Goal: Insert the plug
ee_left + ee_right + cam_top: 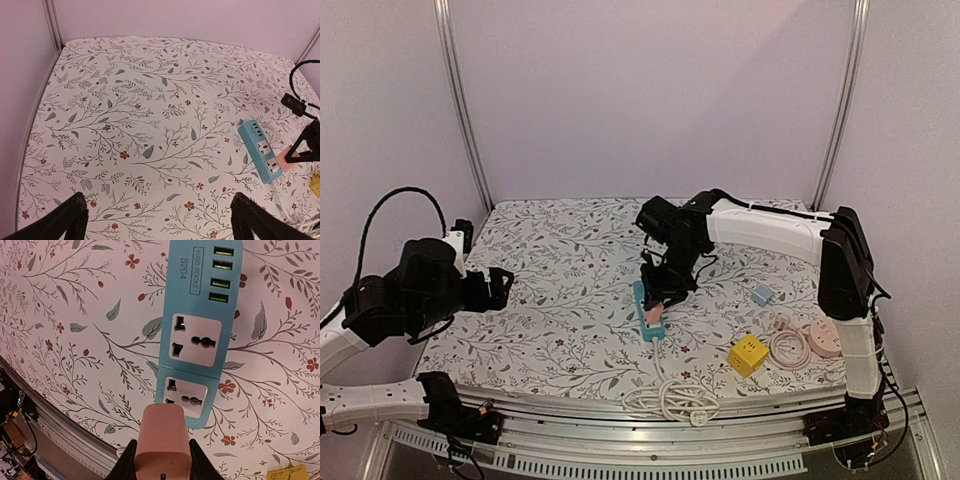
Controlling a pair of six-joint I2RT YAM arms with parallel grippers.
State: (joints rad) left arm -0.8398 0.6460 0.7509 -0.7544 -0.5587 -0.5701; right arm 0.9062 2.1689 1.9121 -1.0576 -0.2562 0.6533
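Blue power strip (197,335), close in the right wrist view: a boxed label (198,271) beside the four USB ports (222,274) reads "4USB SOCKET". Next to it, unboxed, "S204". Both in dark print, running along the strip's length.

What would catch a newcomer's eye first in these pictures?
The bright blue power strip at the middle of the flowered table, with the right tool gripping a pink plug close by its end socket. Then the yellow block and coiled white cable near the front edge.
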